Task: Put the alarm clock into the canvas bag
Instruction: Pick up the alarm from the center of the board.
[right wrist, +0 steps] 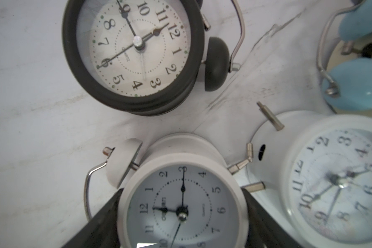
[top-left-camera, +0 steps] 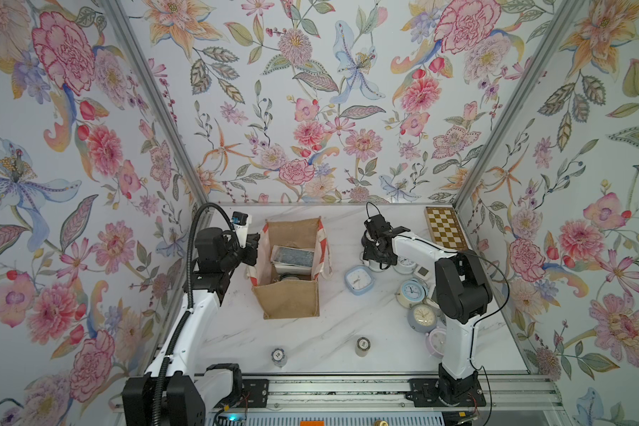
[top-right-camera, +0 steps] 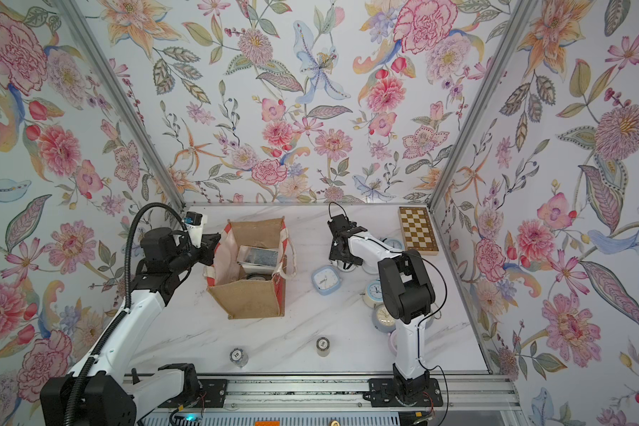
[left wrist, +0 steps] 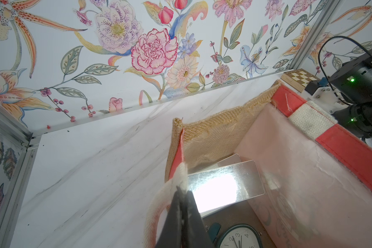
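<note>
In both top views the canvas bag (top-left-camera: 290, 297) (top-right-camera: 249, 300) stands open-mouthed on the worktop (top-left-camera: 321, 332). The left hand (top-left-camera: 252, 251) (top-right-camera: 214, 251) sits at the bag's 9 o'clock rim, clenched. The right hand (top-left-camera: 376, 260) (top-right-camera: 344, 262) hangs low at the bag's 3 o'clock, over a white alarm clock (top-left-camera: 372, 265). That clock rests on the worktop, well apart from the bag and mostly hidden. A blue square clock (top-left-camera: 358, 279) lies at the hand's 7 o'clock and a chessboard box (top-left-camera: 445, 228) at its 2 o'clock.

In the left wrist view the fingers (left wrist: 189, 216) are pressed together on the whitish strap handle (left wrist: 159, 204) at the bag's rim. Inside the bag lie a shiny flat tin (left wrist: 223, 184) and a dark-rimmed clock (left wrist: 238, 238).

In the right wrist view the white alarm clock faces the camera between two dark fingers (right wrist: 103, 219), which stand wide apart. One finger is by its 12 and the other by its 6, so its top-to-feet axis runs from finger to finger. The finger edges meet its rim, but I cannot tell whether they press it. Its bell (right wrist: 122, 161) is on the 12 side, and its feet point toward a second white clock (right wrist: 335, 178). A black clock (right wrist: 135, 49) lies near, past its 3.
</note>
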Motion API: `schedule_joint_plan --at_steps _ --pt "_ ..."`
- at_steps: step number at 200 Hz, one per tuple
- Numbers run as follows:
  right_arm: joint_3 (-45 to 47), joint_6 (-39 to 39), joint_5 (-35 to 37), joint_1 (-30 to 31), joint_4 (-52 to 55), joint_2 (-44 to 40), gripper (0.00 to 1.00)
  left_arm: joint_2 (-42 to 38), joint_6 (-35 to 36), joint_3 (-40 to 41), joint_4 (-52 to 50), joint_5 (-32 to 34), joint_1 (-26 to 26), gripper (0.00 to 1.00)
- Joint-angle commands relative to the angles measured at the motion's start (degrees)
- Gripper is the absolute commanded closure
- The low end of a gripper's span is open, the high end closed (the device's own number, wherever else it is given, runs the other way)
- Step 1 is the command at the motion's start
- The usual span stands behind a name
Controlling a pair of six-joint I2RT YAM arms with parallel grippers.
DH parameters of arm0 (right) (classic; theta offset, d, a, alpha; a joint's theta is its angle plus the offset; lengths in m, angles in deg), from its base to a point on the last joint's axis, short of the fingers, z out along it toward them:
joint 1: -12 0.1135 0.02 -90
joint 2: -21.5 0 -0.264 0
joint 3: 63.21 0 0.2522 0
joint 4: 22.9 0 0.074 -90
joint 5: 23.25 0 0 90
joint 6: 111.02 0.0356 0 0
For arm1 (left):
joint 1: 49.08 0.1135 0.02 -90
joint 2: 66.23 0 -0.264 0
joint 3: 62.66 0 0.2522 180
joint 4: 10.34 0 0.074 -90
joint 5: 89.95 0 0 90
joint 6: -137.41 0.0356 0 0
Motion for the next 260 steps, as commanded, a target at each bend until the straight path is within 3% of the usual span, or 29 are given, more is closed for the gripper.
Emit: schedule_joint_plan --at_steps 1,103,176,260 --pt "-0.01 -0.51 1.73 -0.45 0.48 -2.7 0.32 -1.17 0.39 0.19 1.58 -1.18 0.3 0.93" --pt "-0.38 -6.28 -1.35 2.7 0.36 -15.73 0.35 -1.07 0.02 0.28 1.92 -1.84 0.28 0.93" --pt "-9.61 -14.7 -5.84 11.25 -0.1 -20.95 0.41 -1.07 0.04 0.28 1.98 -1.75 0.27 0.93" --pt "-17.03 -19.58 -11.67 23.02 -7.7 -19.58 0.42 -0.97 0.1 0.19 1.95 -1.92 0.28 0.93"
